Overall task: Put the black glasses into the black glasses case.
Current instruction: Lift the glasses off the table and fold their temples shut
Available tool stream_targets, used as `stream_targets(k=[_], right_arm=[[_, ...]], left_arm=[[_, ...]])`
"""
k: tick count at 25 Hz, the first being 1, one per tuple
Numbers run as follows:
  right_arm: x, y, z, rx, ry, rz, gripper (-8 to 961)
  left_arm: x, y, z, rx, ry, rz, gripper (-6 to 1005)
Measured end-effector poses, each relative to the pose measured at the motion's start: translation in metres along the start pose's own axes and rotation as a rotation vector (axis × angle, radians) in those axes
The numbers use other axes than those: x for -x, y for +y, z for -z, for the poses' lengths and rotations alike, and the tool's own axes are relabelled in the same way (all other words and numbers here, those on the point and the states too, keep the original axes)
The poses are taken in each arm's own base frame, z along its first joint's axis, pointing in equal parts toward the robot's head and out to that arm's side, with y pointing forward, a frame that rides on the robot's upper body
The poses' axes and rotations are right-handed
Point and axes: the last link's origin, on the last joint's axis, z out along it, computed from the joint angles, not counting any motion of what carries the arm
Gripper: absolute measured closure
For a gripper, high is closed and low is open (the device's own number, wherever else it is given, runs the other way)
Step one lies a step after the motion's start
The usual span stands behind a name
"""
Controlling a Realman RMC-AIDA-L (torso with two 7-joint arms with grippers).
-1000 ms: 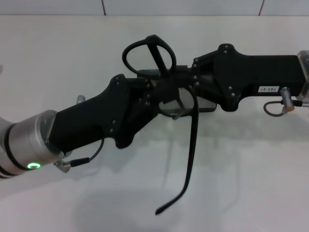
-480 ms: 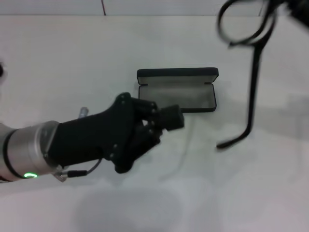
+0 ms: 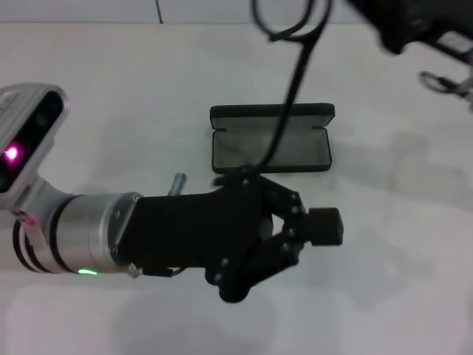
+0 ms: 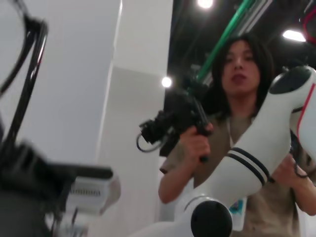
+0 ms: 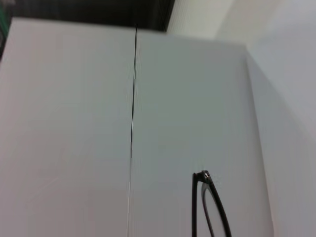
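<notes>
The black glasses [image 3: 290, 22] hang in the air at the top of the head view. One long temple arm [image 3: 284, 103] dangles down over the black glasses case [image 3: 270, 113]. The case lies open on the white table, its grey lining up. My right gripper [image 3: 369, 11] at the top right edge holds the glasses by the frame. Part of the frame shows in the right wrist view [image 5: 210, 207] and in the left wrist view [image 4: 27, 54]. My left gripper [image 3: 324, 227] is empty, low in front of the case, with its fingers together.
The white table [image 3: 111, 96] spreads all round the case. A cable loop [image 3: 443, 81] hangs from the right arm at the far right. The left wrist view shows a person [image 4: 237, 98] holding a camera beside a white robot arm [image 4: 256, 153].
The right gripper has carried the glasses left, so the temple arm now hangs over the open case. The left gripper has let go and moved right, in front of the case.
</notes>
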Motion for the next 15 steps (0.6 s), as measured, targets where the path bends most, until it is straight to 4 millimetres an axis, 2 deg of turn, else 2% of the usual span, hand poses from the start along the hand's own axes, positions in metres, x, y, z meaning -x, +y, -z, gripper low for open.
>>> stream_targets(k=[3, 6, 15], right_arm=[[-0.016, 0.003, -0.007, 0.018, 0.060, -0.013, 905], [-0.028, 0.006, -0.009, 0.024, 0.124, -0.020, 903], [-0.055, 0.017, -0.010, 0.055, 0.266, -0.055, 900]], left_arm=[[-0.001, 0.001, 0.003, -0.028, 0.028, -0.016, 973], [-0.003, 0.005, 0.014, -0.111, 0.084, -0.041, 973], [-0.005, 0.006, 0.027, -0.219, 0.140, -0.050, 973]])
